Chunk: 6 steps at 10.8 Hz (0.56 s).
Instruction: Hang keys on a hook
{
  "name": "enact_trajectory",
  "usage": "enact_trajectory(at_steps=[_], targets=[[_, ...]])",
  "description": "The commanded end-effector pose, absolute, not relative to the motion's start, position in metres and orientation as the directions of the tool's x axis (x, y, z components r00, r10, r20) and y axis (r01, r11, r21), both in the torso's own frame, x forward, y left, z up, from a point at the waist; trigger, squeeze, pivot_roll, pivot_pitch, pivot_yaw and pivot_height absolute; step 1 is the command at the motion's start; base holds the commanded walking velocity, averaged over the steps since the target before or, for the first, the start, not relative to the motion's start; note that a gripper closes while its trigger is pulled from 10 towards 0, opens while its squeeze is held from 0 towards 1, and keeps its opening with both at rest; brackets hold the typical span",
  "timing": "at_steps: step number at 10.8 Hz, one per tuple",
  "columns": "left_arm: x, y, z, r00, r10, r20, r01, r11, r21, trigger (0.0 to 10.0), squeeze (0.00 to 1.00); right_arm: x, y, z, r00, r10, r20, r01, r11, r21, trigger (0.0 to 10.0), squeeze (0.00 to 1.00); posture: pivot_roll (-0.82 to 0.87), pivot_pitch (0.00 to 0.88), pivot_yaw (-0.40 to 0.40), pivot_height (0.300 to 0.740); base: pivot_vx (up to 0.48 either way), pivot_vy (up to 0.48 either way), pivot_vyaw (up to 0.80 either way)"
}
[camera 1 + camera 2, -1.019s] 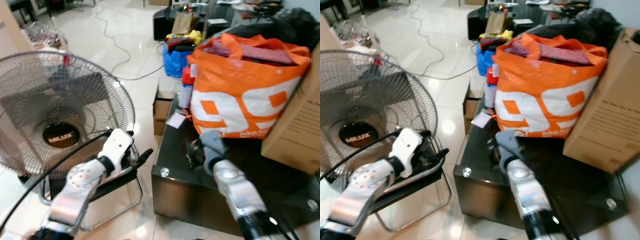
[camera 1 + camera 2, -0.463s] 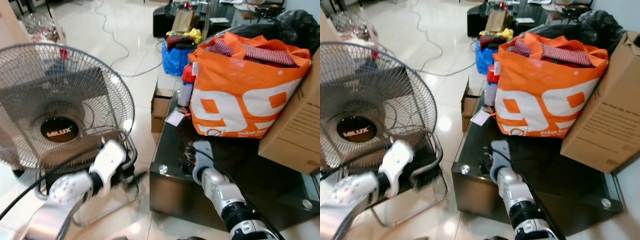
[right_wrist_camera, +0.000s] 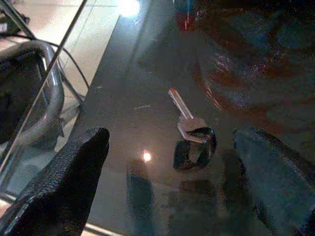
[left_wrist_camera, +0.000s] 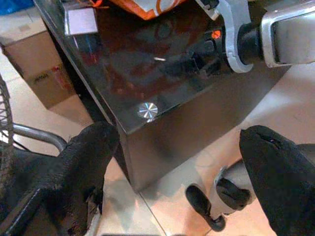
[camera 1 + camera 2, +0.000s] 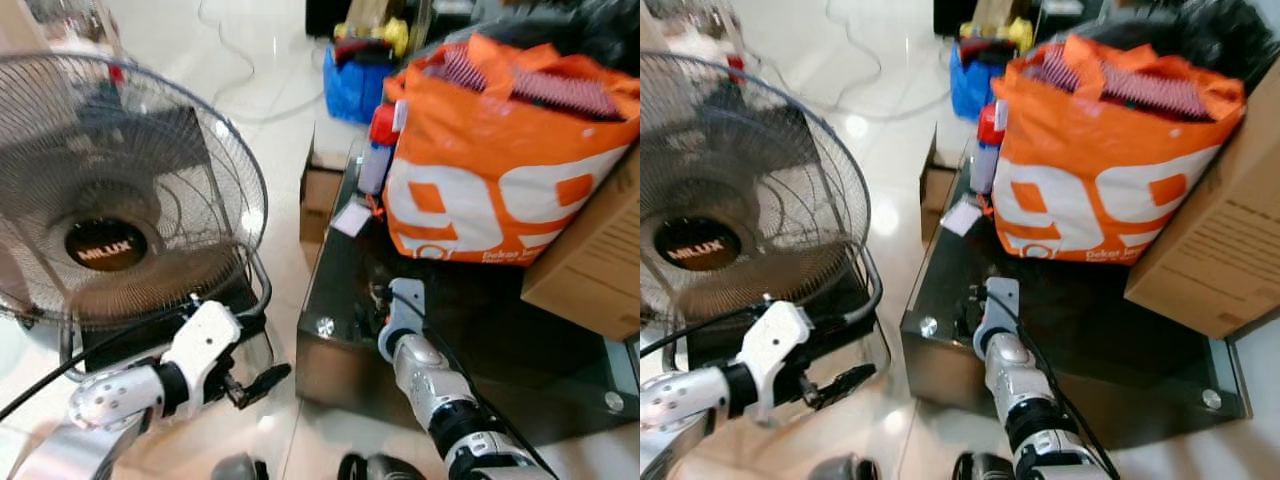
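Left gripper (image 5: 258, 380): nearest the robot, low over the floor (image 5: 300, 250) between the fan's stand and the tabletop's near left corner; fingers (image 4: 83, 172) spread wide with nothing between them. Judged idle, held out of the way of the working arm.

Right gripper (image 3: 172, 167): over the near left part of the tabletop, angled down at the key; fingers (image 3: 59, 182) wide apart, one either side of the key, empty and not touching it. The straddle looks like the set-up for a pinch from above.

Key (image 3: 189, 125): lies flat on the glass, metal blade pointing away from the gripper, dark fob at its near end. Flat on a hard, slick surface, so it may skate when the fingers close.

Tabletop (image 5: 500, 330): dark reflective glass on a low black cabinet, right of the fan.

Fan (image 5: 105, 200): large floor fan on the left, just beside the left arm.

Bag (image 5: 490, 170): orange, stuffed full, at the far side of the tabletop.

Box (image 5: 590, 260): cardboard, right of the bag, touching it.

Hook: none can be made out here; carrying the key elsewhere is likely needed.
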<state>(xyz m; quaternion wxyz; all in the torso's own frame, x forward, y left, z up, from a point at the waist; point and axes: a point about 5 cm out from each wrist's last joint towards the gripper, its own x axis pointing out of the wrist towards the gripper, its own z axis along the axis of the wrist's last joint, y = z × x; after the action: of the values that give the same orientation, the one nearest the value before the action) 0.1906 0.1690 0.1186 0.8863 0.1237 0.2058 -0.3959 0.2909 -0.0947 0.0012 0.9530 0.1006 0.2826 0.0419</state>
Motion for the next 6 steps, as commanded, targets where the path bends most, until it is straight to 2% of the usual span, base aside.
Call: enact_trajectory(at_steps=[1, 2, 3, 4, 5, 6], targets=[[0.1869, 0.1697, 0.1235, 0.6, -0.652, -0.463, 0.755, 0.653, 0.059, 10.0, 0.0, 0.2907, -0.0948, 0.0007, 0.842, 0.131, -0.524, -0.004, 0.972, 0.236, 10.0, 0.0, 0.02, 0.19, -0.069, 0.74, 0.0, 0.0, 0.0], [0.1832, 0.17, 0.1248, 0.601, -0.647, -0.468, 0.751, 0.659, 0.054, 10.0, 0.0, 0.2898, -0.0931, -0.0025, 0.835, 0.127, -0.536, -0.023, 0.98, 0.198, 8.6, 0.0, 0.02, 0.189, -0.075, 0.74, 0.0, 0.0, 0.0], [0.181, 0.1695, 0.1257, 0.602, -0.646, -0.469, 0.748, 0.662, 0.048, 10.0, 0.0, 0.2879, -0.093, -0.0062, 0.821, 0.118, -0.558, -0.033, 0.987, 0.16, 4.5, 0.0, 0.03, 0.19, -0.078, 0.74, 0.0, 0.0, 0.0], [0.1802, 0.1694, 0.1258, 0.602, -0.645, -0.47, 0.747, 0.663, 0.047, 10.0, 0.0, 0.2875, -0.0929, -0.007, 0.819, 0.116, -0.563, -0.035, 0.988, 0.152, 3.8, 0.0, 0.03, 0.19, -0.079, 0.74, 0.0, 0.0, 0.0], [0.1785, 0.1694, 0.126, 0.602, -0.643, -0.473, 0.745, 0.666, 0.042, 10.0, 0.0, 0.2872, -0.0931, -0.008, 0.814, 0.113, -0.569, -0.034, 0.989, 0.147, 2.5, 0.0, 0.03, 0.19, -0.081, 0.74, 0.0, 0.0, 0.0], [0.1774, 0.1697, 0.1262, 0.602, -0.641, -0.476, 0.743, 0.668, 0.04, 10.0, 0.0, 0.2871, -0.0935, -0.0088, 0.812, 0.11, -0.573, -0.033, 0.989, 0.143, 1.8, 0.0, 0.03, 0.189, -0.082, 0.74, 0.0, 0.0, 0.0]])
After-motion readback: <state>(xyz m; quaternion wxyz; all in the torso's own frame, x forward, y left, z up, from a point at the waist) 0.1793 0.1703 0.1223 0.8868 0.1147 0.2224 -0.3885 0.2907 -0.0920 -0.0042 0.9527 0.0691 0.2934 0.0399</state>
